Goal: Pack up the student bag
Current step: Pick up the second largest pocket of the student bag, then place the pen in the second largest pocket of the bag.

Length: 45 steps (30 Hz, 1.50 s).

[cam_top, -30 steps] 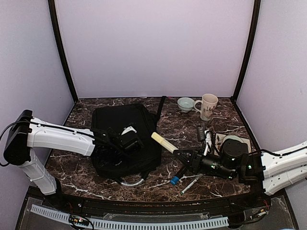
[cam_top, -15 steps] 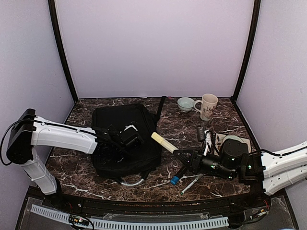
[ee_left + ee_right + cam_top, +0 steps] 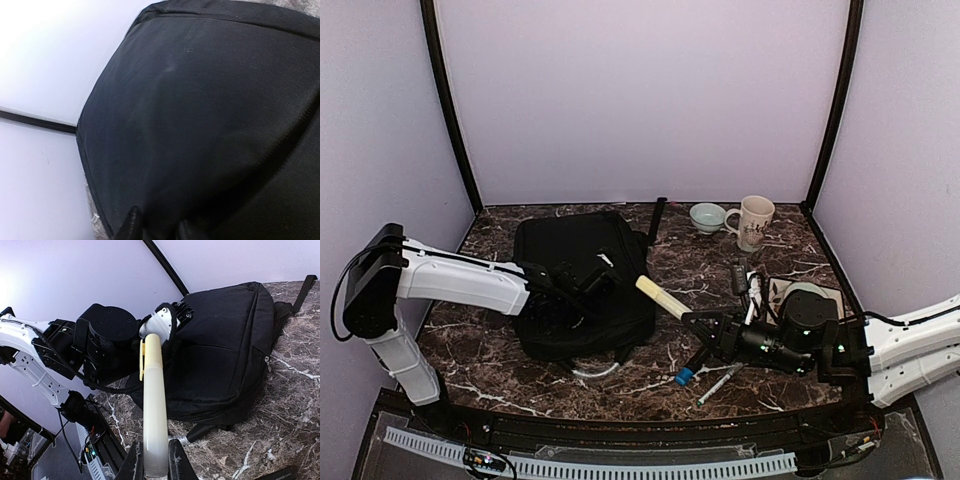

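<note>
student bag (image 3: 582, 300): flat on counter (image 3: 695, 262), left of centre | left claw (image 3: 159, 229): at its fabric, likely to raise an opening; cannot tell if gripping | right claw (image 3: 154, 460): clamped on cream marker (image 3: 152, 390), aimed bagward

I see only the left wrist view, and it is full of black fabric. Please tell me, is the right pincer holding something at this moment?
Observer: Yes. The right pincer is shut on a pale yellow marker, and the marker's free end points toward the student bag.
Operator: Do other things lie outside the bag?
Observer: A blue-capped pen and another slim pen lie on the marble table near the right pincer.
Operator: And farther back?
Observer: A white mug and a small pale bowl stand side by side at the far edge, to the right of the bag.
</note>
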### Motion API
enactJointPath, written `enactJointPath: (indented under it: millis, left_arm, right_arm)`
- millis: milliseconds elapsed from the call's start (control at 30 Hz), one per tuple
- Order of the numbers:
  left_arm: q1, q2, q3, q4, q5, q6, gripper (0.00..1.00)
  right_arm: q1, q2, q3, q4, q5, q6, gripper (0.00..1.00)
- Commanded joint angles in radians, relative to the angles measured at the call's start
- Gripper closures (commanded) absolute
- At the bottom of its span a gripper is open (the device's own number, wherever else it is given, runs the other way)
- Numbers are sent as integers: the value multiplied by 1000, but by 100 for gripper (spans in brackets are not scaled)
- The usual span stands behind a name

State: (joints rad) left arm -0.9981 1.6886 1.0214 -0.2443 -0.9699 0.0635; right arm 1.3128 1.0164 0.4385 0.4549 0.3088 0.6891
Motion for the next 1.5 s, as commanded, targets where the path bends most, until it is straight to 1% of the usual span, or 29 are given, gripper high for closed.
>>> enactJointPath:
  millis: [0, 33, 67, 133, 433, 600, 733, 833, 1033, 1267, 1467]
  left_arm:
    - [15, -69, -26, 123, 36, 74, 83]
    - [15, -82, -29, 133, 44, 78, 91]
    - [15, -94, -34, 144, 52, 81, 96]
    - [15, -117, -43, 159, 72, 83, 100]
    - [15, -242, -95, 203, 142, 62, 100]
    - [6, -314, -101, 176, 275, 15, 100]
    - [-40, -348, -103, 162, 338, -30, 100]
    - [-86, -354, -96, 152, 341, -60, 100]
    - [-151, -334, -88, 123, 348, -117, 100]
    - [-170, -322, -102, 128, 365, -137, 100]
    - [-175, -306, -106, 140, 370, -137, 100]
  right_arm:
    - [0, -21, -14, 15, 17, -5, 100]
    - [-1, -23, -15, 15, 20, -5, 100]
    - [-1, -24, -17, 13, 22, -4, 100]
    - [-1, -24, -17, 11, 27, -3, 100]
    - [-1, -18, -19, 12, 18, -2, 100]
    - [-1, 4, -7, 13, -2, -5, 100]
    - [0, 83, 30, 13, -33, -2, 100]
    - [1, 166, 65, 33, -56, 2, 100]
    - [3, 297, 149, 24, -47, -3, 100]
    - [2, 422, 239, -87, 55, 24, 100]
    - [2, 497, 254, -98, 45, 51, 100]
